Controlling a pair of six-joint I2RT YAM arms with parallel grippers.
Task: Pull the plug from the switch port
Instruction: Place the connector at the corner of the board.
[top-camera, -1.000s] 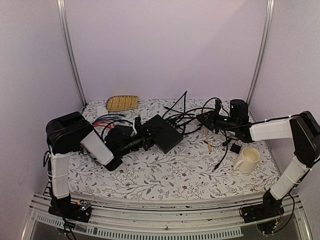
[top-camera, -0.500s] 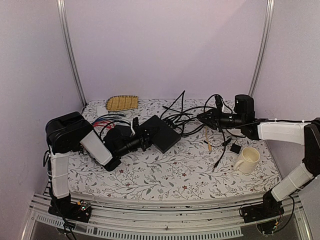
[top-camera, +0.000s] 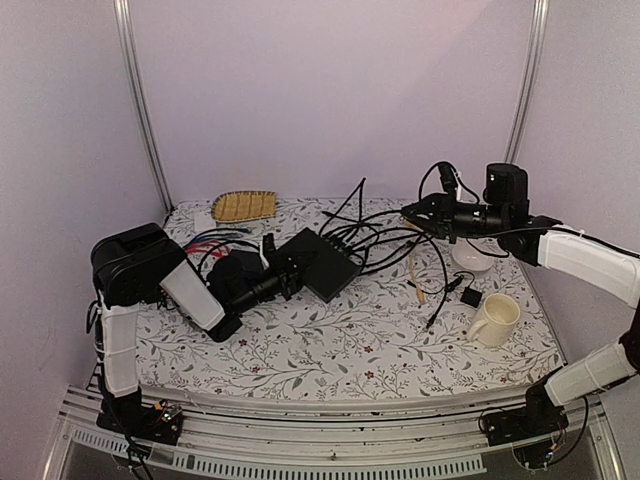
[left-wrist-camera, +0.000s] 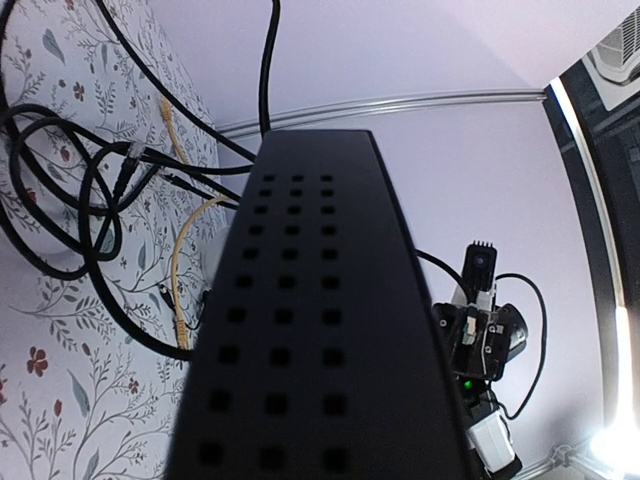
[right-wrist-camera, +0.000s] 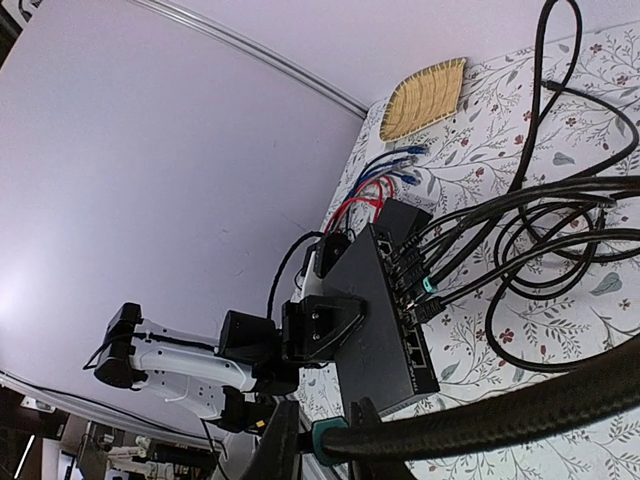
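The switch (top-camera: 320, 263) is a flat black box held off the table, and my left gripper (top-camera: 284, 270) is shut on its near edge. In the left wrist view its vented face (left-wrist-camera: 310, 330) fills the frame and hides my fingers. Several black cables (right-wrist-camera: 470, 240) sit in its row of sockets (right-wrist-camera: 410, 285). My right gripper (top-camera: 412, 212) hangs raised to the right of the switch, shut on the plug (right-wrist-camera: 332, 441), which has a teal boot and a thick braided black cable (right-wrist-camera: 510, 405). That plug is clear of the sockets.
A white mug (top-camera: 495, 318) and a small black adapter (top-camera: 470, 297) stand at the right front, and a white bowl (top-camera: 470, 258) sits under my right arm. A woven tray (top-camera: 245, 205) lies at the back left, with red and blue cables (top-camera: 212, 241) near it.
My right arm has risen and drawn back to the right, carrying the plug and its cable higher and away from the switch. The left arm and switch have hardly moved.
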